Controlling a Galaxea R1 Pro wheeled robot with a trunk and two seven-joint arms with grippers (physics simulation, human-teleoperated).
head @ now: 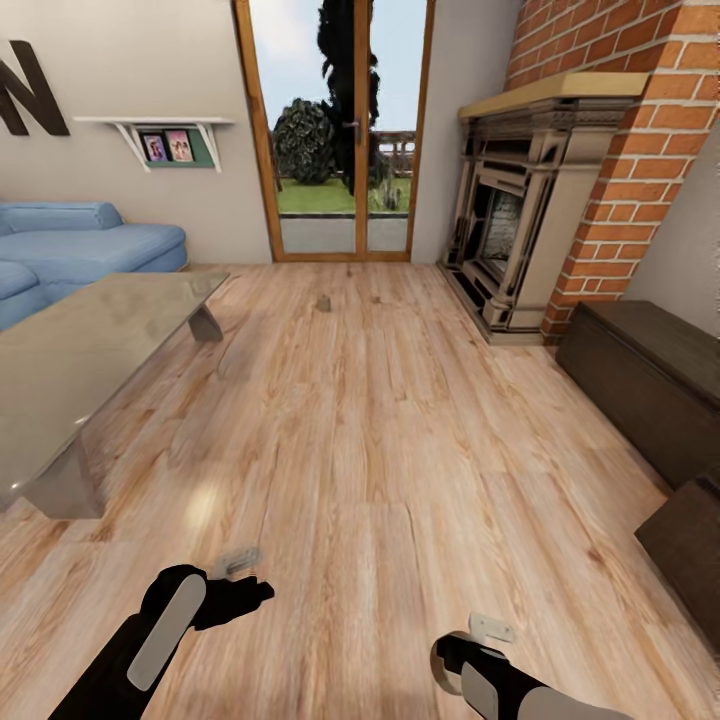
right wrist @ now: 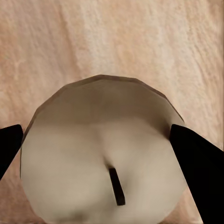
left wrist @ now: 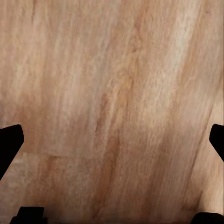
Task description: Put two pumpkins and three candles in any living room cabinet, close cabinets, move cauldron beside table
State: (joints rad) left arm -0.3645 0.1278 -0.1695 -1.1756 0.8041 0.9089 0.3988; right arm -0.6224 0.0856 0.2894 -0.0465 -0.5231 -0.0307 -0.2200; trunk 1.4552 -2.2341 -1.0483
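Stubby grey-beige candle with dark wick (right wrist: 100,158) sits pinched between the right end effector (right wrist: 100,154) fingers, wick end facing the wrist camera, above plank floor. Long dark-brown wooden cabinet (head: 640,385) lies mid right of the head frame, ahead-right, nearer the right arm. Left end effector (left wrist: 112,140) spread, empty. Glass tabletop (head: 90,350) left.

Wooden plank floor (head: 380,420), brick fireplace (head: 540,200) (right) — blue sofa (head: 70,245), glass doors (head: 340,130).
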